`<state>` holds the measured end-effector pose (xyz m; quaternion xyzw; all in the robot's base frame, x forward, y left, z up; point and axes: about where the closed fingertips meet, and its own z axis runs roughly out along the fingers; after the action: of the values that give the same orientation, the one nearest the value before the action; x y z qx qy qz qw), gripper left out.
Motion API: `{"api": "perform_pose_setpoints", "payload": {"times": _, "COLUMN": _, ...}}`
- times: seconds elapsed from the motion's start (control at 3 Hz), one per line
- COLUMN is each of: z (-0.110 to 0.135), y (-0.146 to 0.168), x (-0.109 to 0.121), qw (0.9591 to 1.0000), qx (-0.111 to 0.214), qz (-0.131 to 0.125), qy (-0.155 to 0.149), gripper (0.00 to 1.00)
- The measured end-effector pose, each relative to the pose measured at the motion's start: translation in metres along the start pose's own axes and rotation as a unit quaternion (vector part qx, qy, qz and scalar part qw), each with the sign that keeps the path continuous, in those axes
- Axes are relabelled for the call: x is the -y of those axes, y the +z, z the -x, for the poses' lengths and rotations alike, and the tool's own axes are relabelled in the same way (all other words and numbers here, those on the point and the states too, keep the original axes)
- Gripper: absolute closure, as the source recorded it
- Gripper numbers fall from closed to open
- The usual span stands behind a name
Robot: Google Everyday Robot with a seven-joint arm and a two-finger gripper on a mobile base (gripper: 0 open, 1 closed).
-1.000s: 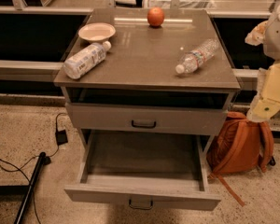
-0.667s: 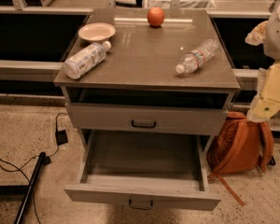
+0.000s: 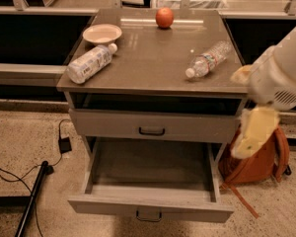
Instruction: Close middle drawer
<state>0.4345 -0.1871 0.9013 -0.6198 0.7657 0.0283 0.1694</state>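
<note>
The middle drawer [image 3: 150,209] is pulled far out of the grey cabinet, its inside bare, with a small dark loop handle [image 3: 149,215] at the centre of its flat front. Above it, a shorter drawer [image 3: 153,126] stands slightly out with a dark gap over it. My gripper [image 3: 250,139] shows as a pale yellowish end on the white arm [image 3: 281,75]. It hangs at the right of the cabinet, level with the upper drawer. It is above and to the right of the open drawer's right corner and touches nothing.
On the cabinet top [image 3: 153,58] lie an orange [image 3: 164,18], a small plate [image 3: 102,33] and two plastic bottles [image 3: 90,63] [image 3: 208,59]. An orange backpack [image 3: 259,162] leans at the cabinet's right. Cables [image 3: 19,174] and a dark pole [image 3: 32,196] lie on the floor at left.
My arm and gripper have moved left and down, closer to the cabinet's right front corner. The drawers and the things on top have not moved.
</note>
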Motion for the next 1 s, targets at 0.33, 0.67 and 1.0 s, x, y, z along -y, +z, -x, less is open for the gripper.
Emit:
{"api": "perform_pose_setpoints", "payload": {"times": 0.33, "z": -0.004, "y": 0.069, "x": -0.034, "qw": 0.9989, "qx": 0.032, "qz": 0.025, "qy": -0.024, "gripper": 0.00}}
{"api": "perform_pose_setpoints", "payload": {"times": 0.67, "z": -0.033, "y": 0.144, "x": -0.082, "qw": 0.9956, "qx": 0.033, "qz": 0.079, "qy": -0.039, "gripper": 0.00}}
{"api": "perform_pose_setpoints", "payload": {"times": 1.0, "z": -0.041, "y": 0.156, "x": -0.099, "qw": 0.9943, "qx": 0.025, "qz": 0.097, "qy": -0.037, "gripper": 0.00}}
